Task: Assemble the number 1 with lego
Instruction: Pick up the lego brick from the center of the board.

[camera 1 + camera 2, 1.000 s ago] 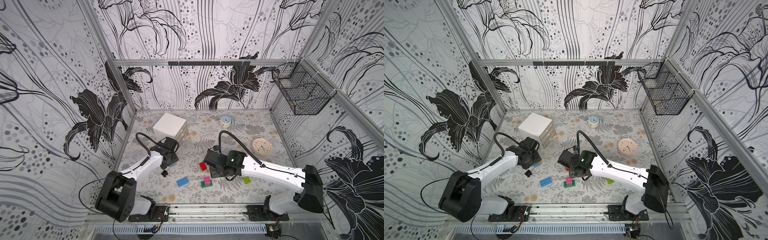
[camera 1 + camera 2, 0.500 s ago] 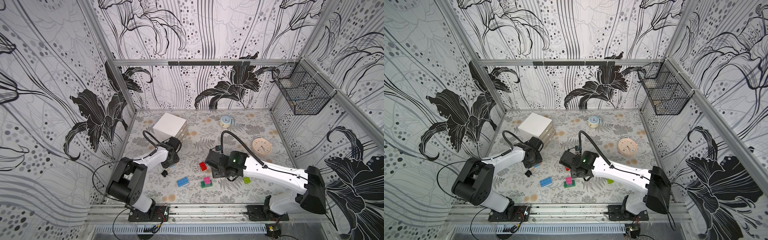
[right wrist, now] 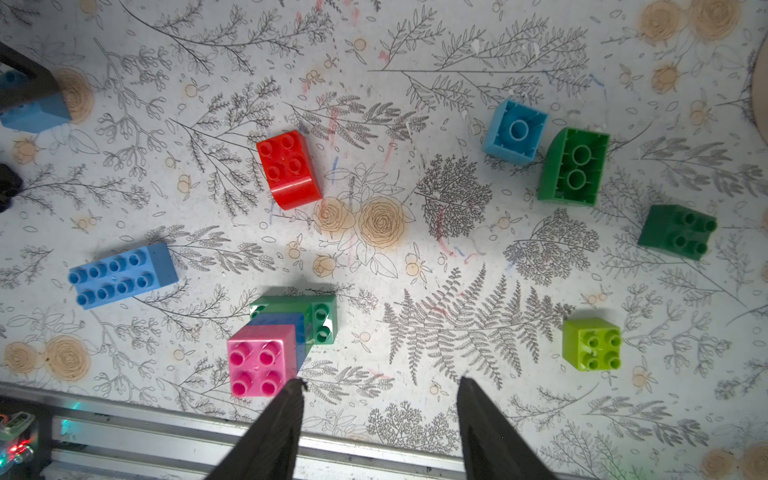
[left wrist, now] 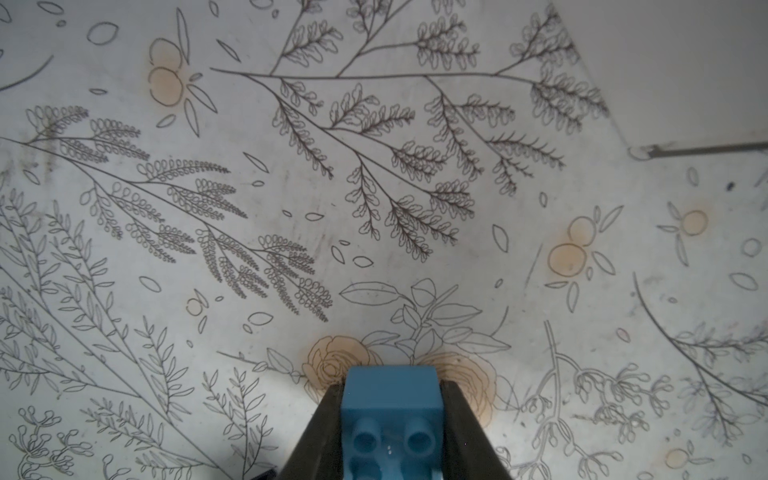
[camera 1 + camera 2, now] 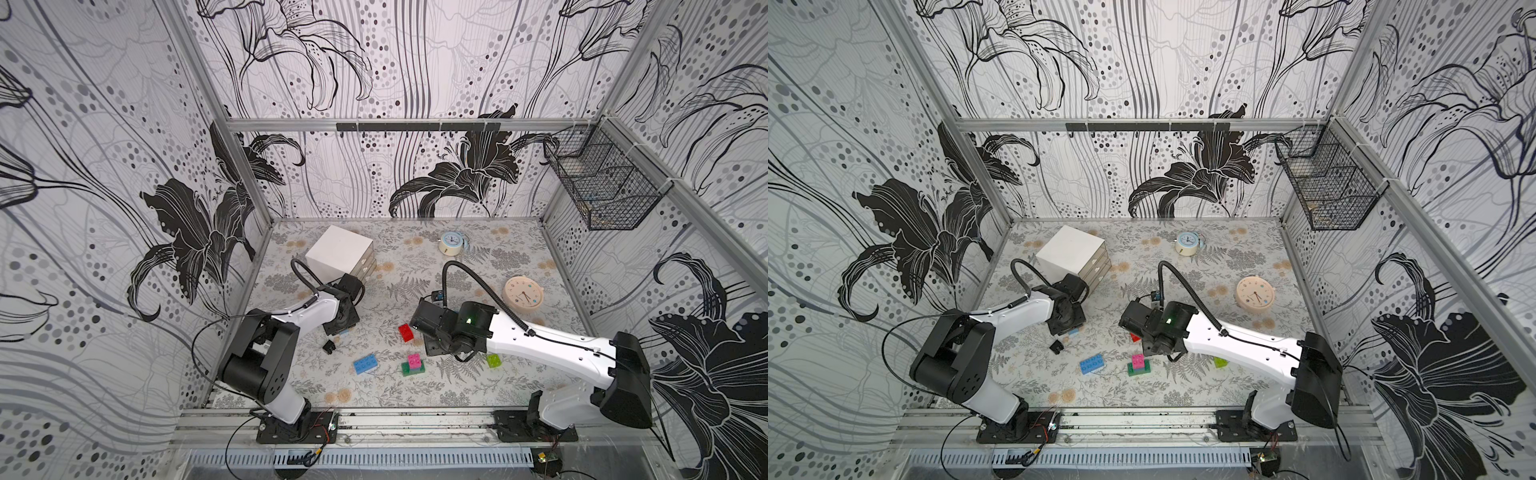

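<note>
- Left gripper: clenched on a blue brick, one finger flat against each side, studs facing the wrist camera.
- In both top views this gripper sits low over the table, just in front of the white drawer box. A sliver of the blue brick shows under it. I cannot tell whether the brick is lifted clear.
- Right gripper: released, jaws wide apart with only bare table between them. It hangs above the middle of the table.
- Stack: pink brick on top, a blue one under it, green base. It stands just beside one finger of the right gripper, apart from it.
- Loose bricks, right wrist view:
  - red brick, studs up
  - long blue brick, studs up
  - lime brick, studs up
  - dark green brick, studs up
  - green brick and turquoise brick, side by side, hollow undersides showing
- In a top view the red brick lies just beside the right wrist, and the long blue brick lies between the two arms, nearer the front rail.
- Two round clocks are further back, well apart from the bricks.
</note>
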Robot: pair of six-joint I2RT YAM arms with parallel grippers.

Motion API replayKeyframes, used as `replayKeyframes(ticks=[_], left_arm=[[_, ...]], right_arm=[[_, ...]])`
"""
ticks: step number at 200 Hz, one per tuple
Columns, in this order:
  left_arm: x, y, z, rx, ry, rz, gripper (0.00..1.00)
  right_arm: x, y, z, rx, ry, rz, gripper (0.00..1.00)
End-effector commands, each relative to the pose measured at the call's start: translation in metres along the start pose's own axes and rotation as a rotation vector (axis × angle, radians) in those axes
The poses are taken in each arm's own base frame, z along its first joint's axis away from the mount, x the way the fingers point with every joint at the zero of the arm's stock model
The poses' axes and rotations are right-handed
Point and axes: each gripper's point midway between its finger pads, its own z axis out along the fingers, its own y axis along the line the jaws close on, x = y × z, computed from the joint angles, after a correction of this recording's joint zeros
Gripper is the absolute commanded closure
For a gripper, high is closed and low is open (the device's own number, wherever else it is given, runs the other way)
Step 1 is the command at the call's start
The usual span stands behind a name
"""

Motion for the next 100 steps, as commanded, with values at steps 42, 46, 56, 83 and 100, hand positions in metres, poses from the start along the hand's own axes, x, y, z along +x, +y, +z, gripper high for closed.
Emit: replayKeyframes(ticks=[42,46,56,83,100], left_arm=[[-0.023,-0.037,-0.088,0.35,-0.204,0.23,1.0],[-0.022,-0.042,-0.096,0.392,-0.213,0.251,1.0],[-0.017,-0.059,-0.117,0.516,-0.227,0.32,1.0],[0.017,-0.1,-0.183,0.757,-0.315,0.61,1.0],[0.048,-0.114,-0.207,0.756,-0.396,0.879,1.0]], right_arm=[[-0.002,-0.054,-0.007,0.033,-0.044,0.127,0.4],[-0.003,-0.057,-0.008,0.032,-0.048,0.139,0.41],[-0.005,-0.064,-0.009,0.021,-0.061,0.156,0.41],[-0.007,-0.081,-0.015,0.013,-0.099,0.184,0.41],[-0.007,-0.09,-0.017,0.023,-0.11,0.189,0.41]])
